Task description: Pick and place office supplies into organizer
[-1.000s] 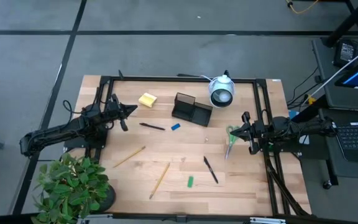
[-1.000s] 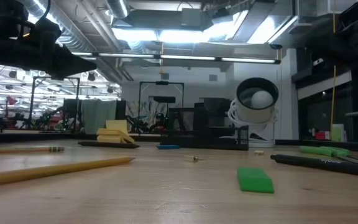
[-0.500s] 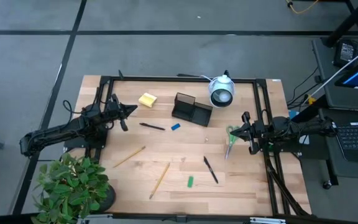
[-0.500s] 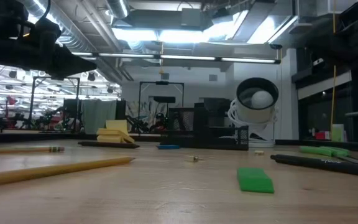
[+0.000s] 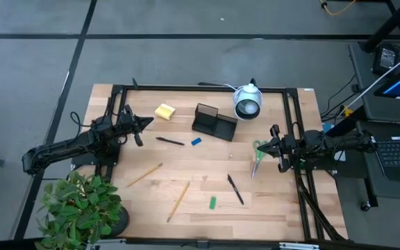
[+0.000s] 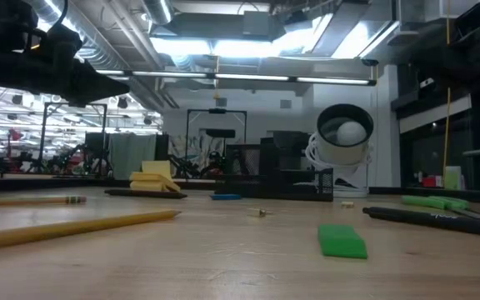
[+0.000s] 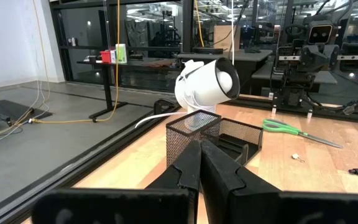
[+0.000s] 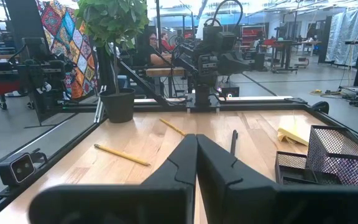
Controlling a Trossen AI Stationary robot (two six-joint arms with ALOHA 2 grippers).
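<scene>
The black mesh organizer [image 5: 213, 123] stands on the far middle of the table, also seen in the left wrist view [image 7: 211, 135] and the right wrist view [image 8: 319, 157]. The yellow sticky-note pad [image 5: 164, 111] lies left of it. The green-handled scissors [image 5: 257, 153] lie just in front of my right gripper [image 5: 273, 145]. Two black pens [image 5: 170, 141] [image 5: 235, 189], two pencils [image 5: 144, 174] [image 5: 178, 200], a blue piece [image 5: 196, 141] and a green piece [image 5: 212, 202] lie flat on the wood. My left gripper [image 5: 144, 123] hovers at the left, shut. Both grippers are shut and hold nothing.
A white round lens-faced device [image 5: 247, 102] stands right of the organizer. A potted plant [image 5: 82, 208] sits at the near left corner. A black frame [image 5: 200, 88] runs round the table's far and side edges. Bare wood lies between the scattered items.
</scene>
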